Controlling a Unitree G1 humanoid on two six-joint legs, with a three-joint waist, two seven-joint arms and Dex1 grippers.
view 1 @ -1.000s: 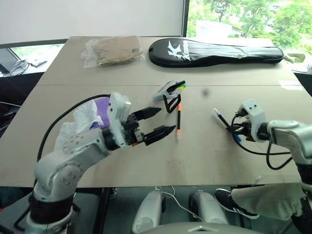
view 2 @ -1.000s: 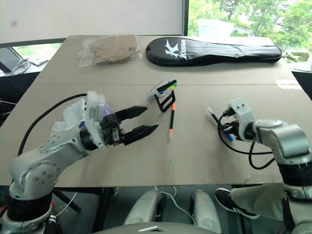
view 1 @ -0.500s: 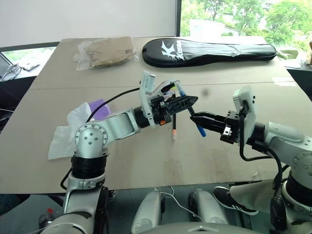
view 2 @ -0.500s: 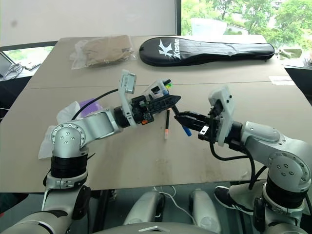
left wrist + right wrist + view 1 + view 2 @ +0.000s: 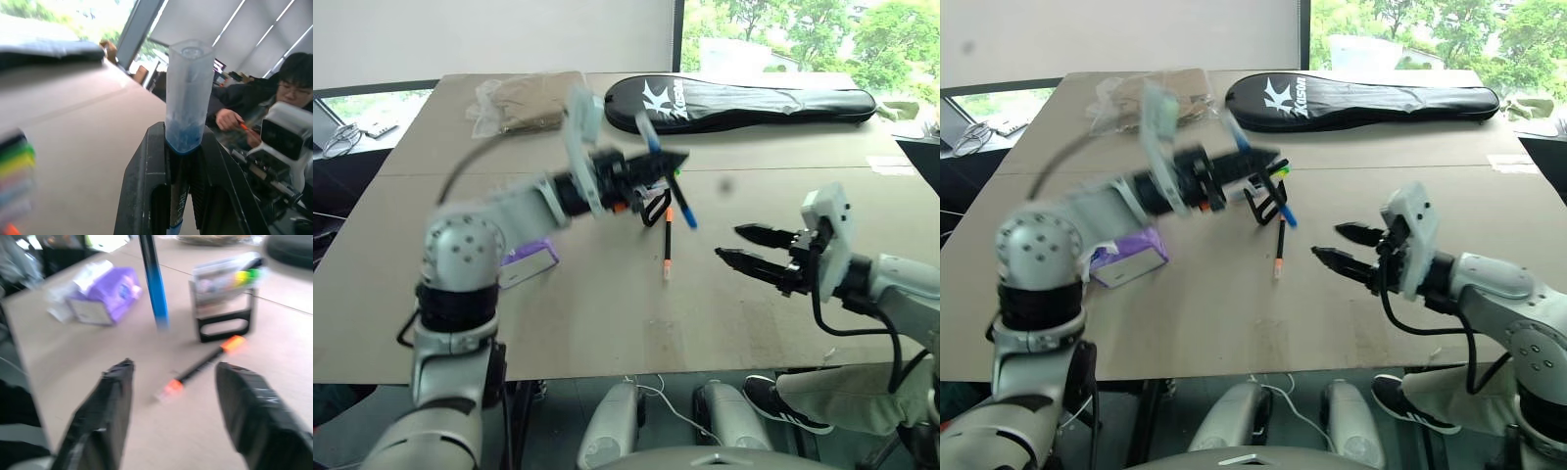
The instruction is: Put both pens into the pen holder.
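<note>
Left gripper (image 5: 674, 159) raised in the upper middle of the left eye view, fingers clamped tight on the blue-tipped pen (image 5: 668, 186), just above the pen holder (image 5: 1266, 182). Pen slanting from a pale end near the top down to a blue tip pointing lower right, off the table (image 5: 607, 323). Seen from the left wrist: clear pale cap of the pen (image 5: 188, 93) standing up between the two black fingers (image 5: 142, 196), pinched at its base.

Right gripper (image 5: 741, 245) at right of centre, fingers spread wide with nothing between them, pointing toward the middle of the frame, well apart from both pens. Same wide gap between the two black fingers (image 5: 102, 416) in the right wrist view.

Orange-tipped pen (image 5: 669, 243) lying flat on the table at the centre, just below the holder, one orange end close to the black loop stand. Holder upright on that stand, translucent case with a green-tipped marker (image 5: 1280, 169) inside.

Purple box (image 5: 1126, 259) at left of centre on the table. Black racket bag (image 5: 744, 100) across the top. Bagged brown item (image 5: 524, 98) at upper left. Person (image 5: 264, 93) at the right edge of the left wrist view.
</note>
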